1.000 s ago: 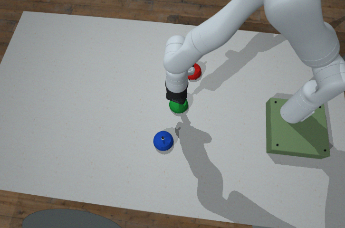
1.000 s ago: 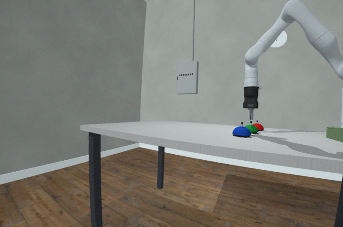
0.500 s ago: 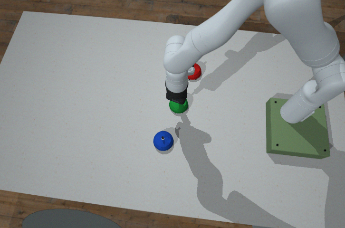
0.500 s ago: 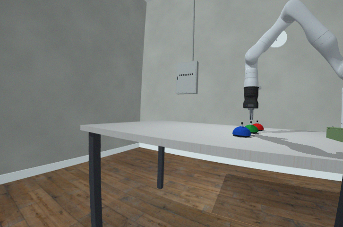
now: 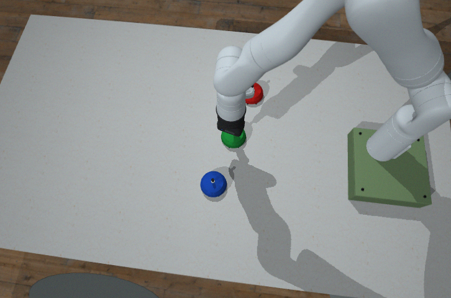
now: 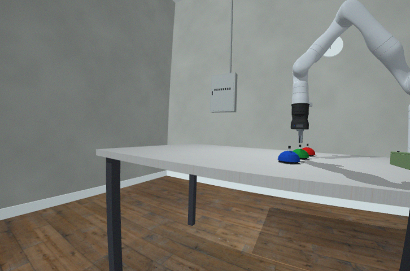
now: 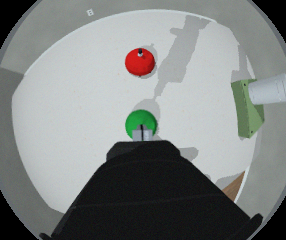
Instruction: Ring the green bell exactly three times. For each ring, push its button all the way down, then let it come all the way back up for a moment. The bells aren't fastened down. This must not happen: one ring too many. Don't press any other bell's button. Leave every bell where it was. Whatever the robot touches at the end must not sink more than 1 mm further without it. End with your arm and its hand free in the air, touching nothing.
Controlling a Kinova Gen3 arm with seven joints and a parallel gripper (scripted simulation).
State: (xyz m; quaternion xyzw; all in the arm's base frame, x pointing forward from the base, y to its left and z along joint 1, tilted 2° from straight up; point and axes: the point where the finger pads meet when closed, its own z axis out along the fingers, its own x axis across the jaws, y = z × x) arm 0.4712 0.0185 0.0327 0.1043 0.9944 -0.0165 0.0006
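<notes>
The green bell (image 5: pixel 233 139) sits mid-table between the red bell (image 5: pixel 255 94) and the blue bell (image 5: pixel 213 184). My gripper (image 6: pixel 300 139) is shut and empty, pointing straight down over the green bell (image 6: pixel 300 153). In the side view its fingertips stand a short way above the bell's small black button, with a thin gap between them. In the wrist view the green bell (image 7: pixel 142 123) lies just ahead of the gripper body, with the red bell (image 7: pixel 139 62) further off. From above, the wrist hides the green bell's button.
The arm's green base plate (image 5: pixel 389 168) sits at the right of the table. The red bell is close behind the green one and the blue bell (image 6: pixel 288 156) close in front. The table edge runs near the front.
</notes>
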